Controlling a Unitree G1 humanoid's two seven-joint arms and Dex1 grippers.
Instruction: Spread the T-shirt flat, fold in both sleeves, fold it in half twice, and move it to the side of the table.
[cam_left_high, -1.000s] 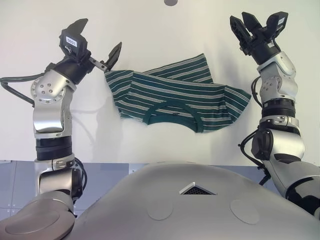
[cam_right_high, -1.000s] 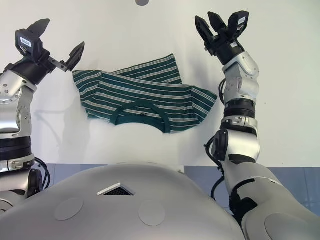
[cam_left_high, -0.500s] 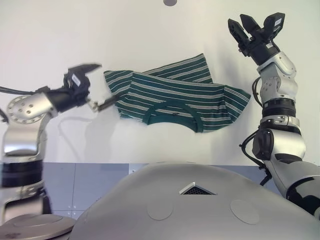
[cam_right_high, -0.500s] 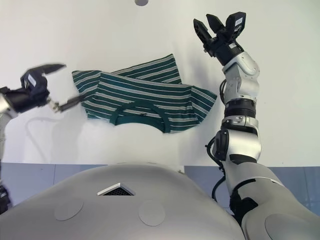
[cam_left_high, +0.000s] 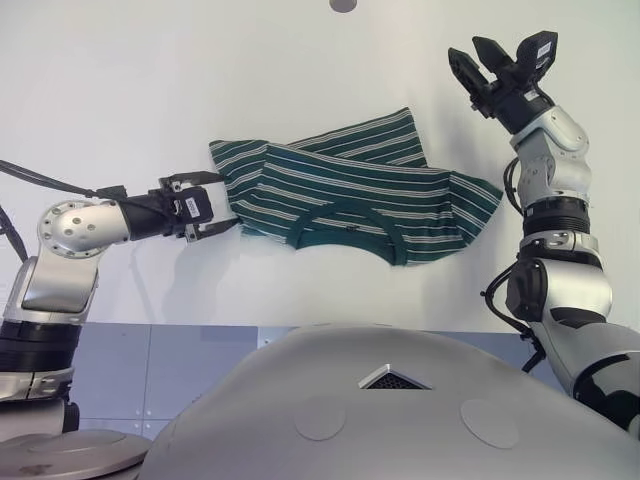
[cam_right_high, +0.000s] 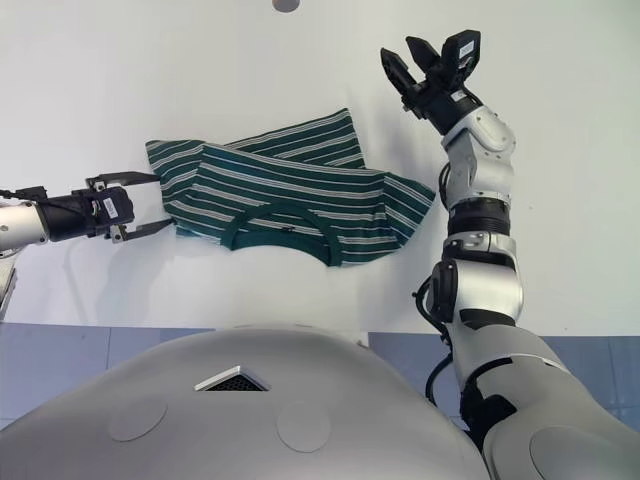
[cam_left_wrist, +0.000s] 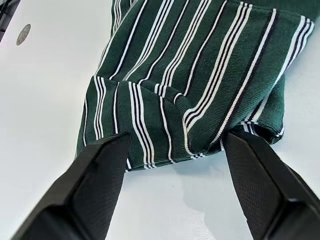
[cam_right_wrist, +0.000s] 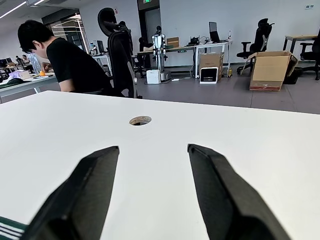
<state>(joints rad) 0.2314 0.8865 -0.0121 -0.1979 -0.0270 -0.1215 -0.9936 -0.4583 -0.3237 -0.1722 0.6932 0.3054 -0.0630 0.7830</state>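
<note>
A dark green T-shirt (cam_left_high: 350, 190) with white stripes lies crumpled on the white table (cam_left_high: 120, 90), its collar toward me and part of it folded over on the far side. My left gripper (cam_left_high: 213, 205) is low at the shirt's left edge, open, its two fingers straddling the bunched hem (cam_left_wrist: 175, 135) and starting to close on it. My right gripper (cam_left_high: 500, 62) is raised above the table beyond the shirt's right sleeve (cam_left_high: 478, 200), open and empty; a sliver of striped cloth (cam_right_wrist: 9, 229) shows in the right wrist view.
A round cable hole (cam_left_high: 342, 5) sits in the table top at the far edge, also seen as the cable hole (cam_right_wrist: 140, 120) from the right wrist. Bare table surface lies to the left and right of the shirt. An office with chairs and boxes lies beyond.
My left arm has swung down from a raised pose and brought its open gripper to the shirt's left edge. The right gripper has shifted slightly left. The shirt has not moved.
</note>
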